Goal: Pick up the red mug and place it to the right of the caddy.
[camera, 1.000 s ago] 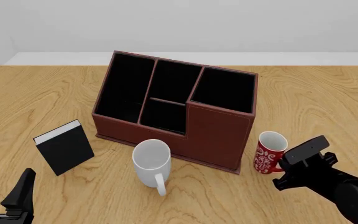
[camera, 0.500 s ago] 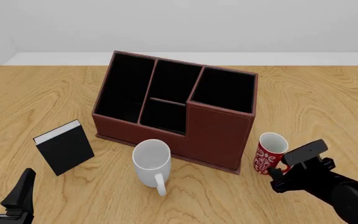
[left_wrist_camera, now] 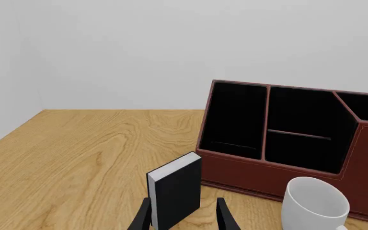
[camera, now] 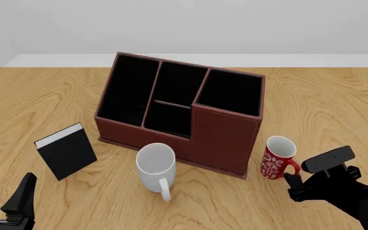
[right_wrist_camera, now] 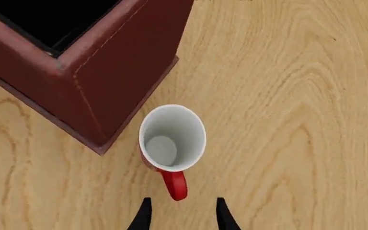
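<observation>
The red mug (camera: 277, 158) stands upright on the table just right of the caddy's (camera: 225, 139) front right corner, its handle (right_wrist_camera: 176, 185) pointing at my right gripper. In the right wrist view the red mug (right_wrist_camera: 171, 138) shows its white inside beside the caddy (right_wrist_camera: 107, 72). My right gripper (camera: 293, 185) hovers just in front of the handle, open, its two fingertips (right_wrist_camera: 144, 214) apart and holding nothing. My left gripper (camera: 5, 199) rests open at the near left edge, far from the mug.
A plain white mug (camera: 155, 165) stands in front of the caddy's (left_wrist_camera: 248, 175) low middle. A small black book (camera: 65, 151) stands upright left of it, just ahead of the left gripper (left_wrist_camera: 182, 220). Bare wood lies right of the red mug.
My right arm has shifted slightly to the right, still close to the red mug's handle. The mug has stayed in place. The left arm has not moved.
</observation>
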You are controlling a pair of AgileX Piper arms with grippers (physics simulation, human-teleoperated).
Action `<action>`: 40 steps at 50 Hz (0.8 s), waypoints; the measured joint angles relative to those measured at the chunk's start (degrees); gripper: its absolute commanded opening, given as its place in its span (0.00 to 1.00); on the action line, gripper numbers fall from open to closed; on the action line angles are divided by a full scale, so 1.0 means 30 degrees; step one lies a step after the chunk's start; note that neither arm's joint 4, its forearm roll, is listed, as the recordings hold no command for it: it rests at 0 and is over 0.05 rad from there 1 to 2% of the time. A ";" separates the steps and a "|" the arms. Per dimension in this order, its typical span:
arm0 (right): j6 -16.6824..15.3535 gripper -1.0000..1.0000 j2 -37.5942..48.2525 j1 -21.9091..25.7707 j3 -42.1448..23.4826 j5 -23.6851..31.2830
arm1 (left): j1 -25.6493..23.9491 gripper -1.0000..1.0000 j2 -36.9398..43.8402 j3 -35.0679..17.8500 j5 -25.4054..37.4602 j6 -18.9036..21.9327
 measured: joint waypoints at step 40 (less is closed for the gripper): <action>0.0999 1.00 -1.7130 -0.0048 -0.3505 1.5938 | -0.0001 1.00 0.0001 0.0000 0.0000 0.0000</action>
